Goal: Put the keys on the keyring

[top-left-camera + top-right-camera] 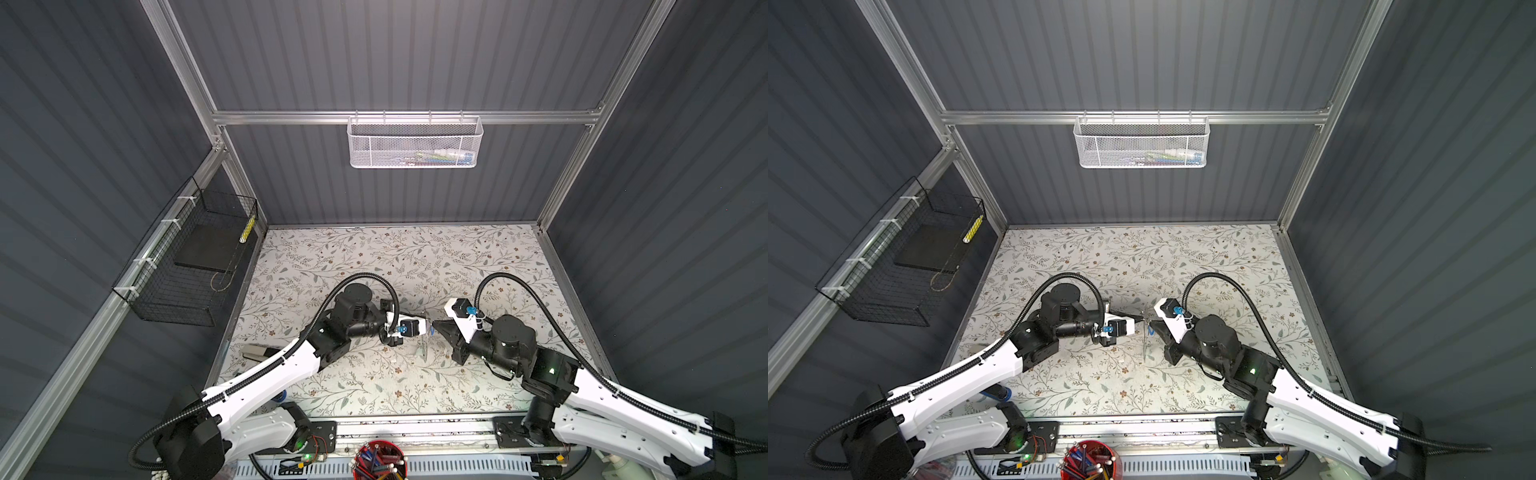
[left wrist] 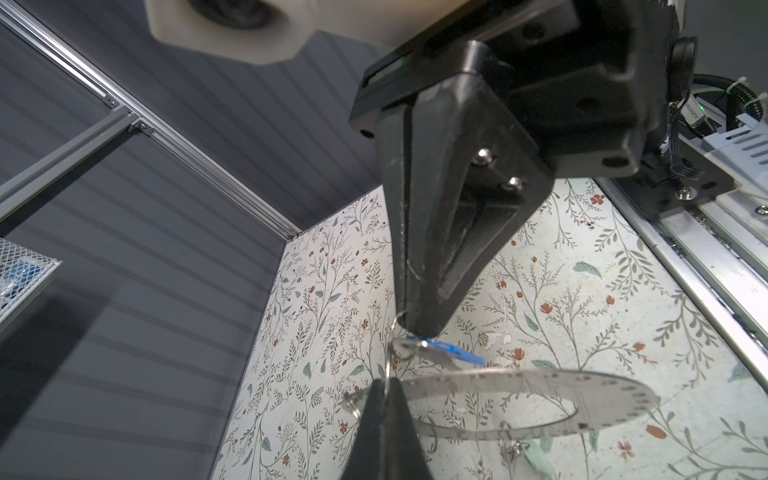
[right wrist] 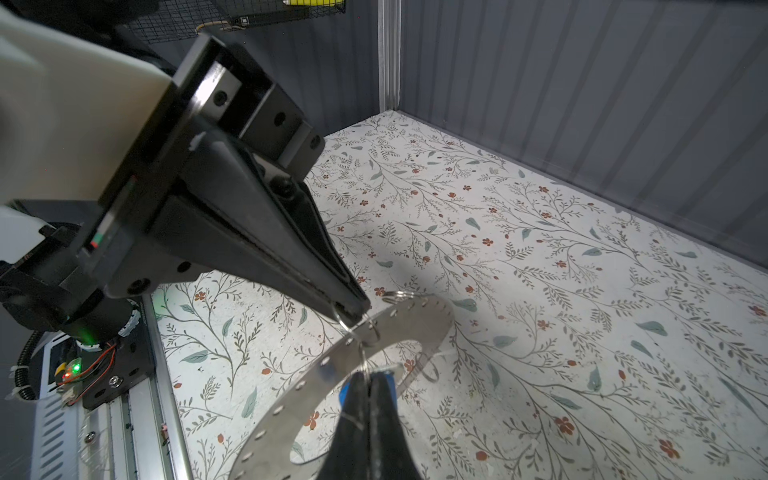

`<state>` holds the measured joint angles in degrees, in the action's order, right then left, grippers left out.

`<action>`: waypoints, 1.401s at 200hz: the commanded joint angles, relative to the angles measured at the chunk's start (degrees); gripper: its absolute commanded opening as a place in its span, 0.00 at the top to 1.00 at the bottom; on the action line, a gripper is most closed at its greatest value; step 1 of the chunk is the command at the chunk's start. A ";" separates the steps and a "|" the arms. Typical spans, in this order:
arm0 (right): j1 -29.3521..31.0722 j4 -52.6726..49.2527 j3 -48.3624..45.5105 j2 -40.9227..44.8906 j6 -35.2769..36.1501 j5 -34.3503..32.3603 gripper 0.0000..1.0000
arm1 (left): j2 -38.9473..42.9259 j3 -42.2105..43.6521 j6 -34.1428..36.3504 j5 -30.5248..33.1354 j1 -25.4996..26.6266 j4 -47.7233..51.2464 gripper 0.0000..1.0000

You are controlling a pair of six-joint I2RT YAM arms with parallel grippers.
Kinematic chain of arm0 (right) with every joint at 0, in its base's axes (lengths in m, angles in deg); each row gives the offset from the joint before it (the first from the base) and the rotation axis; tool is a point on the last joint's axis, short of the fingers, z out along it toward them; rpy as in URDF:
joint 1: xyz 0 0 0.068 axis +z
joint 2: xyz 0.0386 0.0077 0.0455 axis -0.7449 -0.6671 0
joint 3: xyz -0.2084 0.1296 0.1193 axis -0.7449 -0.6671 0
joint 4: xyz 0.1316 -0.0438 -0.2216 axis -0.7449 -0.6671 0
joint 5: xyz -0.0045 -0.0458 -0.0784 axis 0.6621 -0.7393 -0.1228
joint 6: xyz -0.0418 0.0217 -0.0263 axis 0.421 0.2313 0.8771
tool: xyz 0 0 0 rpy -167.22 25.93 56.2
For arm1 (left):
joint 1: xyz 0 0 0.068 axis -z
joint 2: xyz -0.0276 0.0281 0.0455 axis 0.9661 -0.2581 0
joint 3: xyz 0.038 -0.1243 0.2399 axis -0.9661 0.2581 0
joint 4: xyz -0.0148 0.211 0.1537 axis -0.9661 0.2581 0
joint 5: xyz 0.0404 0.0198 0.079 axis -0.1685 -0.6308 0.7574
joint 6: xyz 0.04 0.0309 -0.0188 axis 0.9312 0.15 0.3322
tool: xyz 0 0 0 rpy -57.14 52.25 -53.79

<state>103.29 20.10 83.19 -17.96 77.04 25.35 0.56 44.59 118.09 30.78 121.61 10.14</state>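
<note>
In both top views the two arms meet tip to tip above the middle of the floral table. The keyring (image 2: 602, 388) is a flat grey disc with a wide band and small holes along its rim. It hangs edge-on in the air (image 1: 424, 349) (image 1: 1144, 345). My left gripper (image 2: 384, 384) (image 3: 355, 311) is shut on a thin wire ring at the keyring's rim (image 3: 415, 324). My right gripper (image 3: 368, 376) (image 2: 415, 330) is shut on the blue-tagged key (image 2: 451, 353), which is joined to the same wire ring. The mint-green-tagged key (image 2: 536, 457) dangles under the keyring.
A white mesh basket (image 1: 415, 143) hangs on the back rail and a black wire basket (image 1: 187, 266) on the left wall. A dark oblong object (image 1: 255, 352) lies at the table's left edge. A red pen cup (image 1: 380, 459) stands in front of the rail.
</note>
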 commanded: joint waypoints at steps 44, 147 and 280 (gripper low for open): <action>-2.51 -0.37 -0.49 -0.98 -3.01 1.55 1.00 | 1.44 -1.40 -1.57 -7.55 0.25 -1.76 1.00; -8.54 -1.04 -2.19 0.70 -7.50 9.66 1.00 | 0.66 -1.69 -6.27 -11.74 -0.86 -4.84 1.00; -15.15 -3.30 1.41 -2.76 -11.83 21.18 1.00 | -0.87 -2.26 -4.26 -14.80 -0.95 -4.24 1.00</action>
<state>90.48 19.99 82.80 -19.73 66.99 48.50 -0.93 44.41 113.37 22.95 120.03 9.20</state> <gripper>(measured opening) 0.047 0.047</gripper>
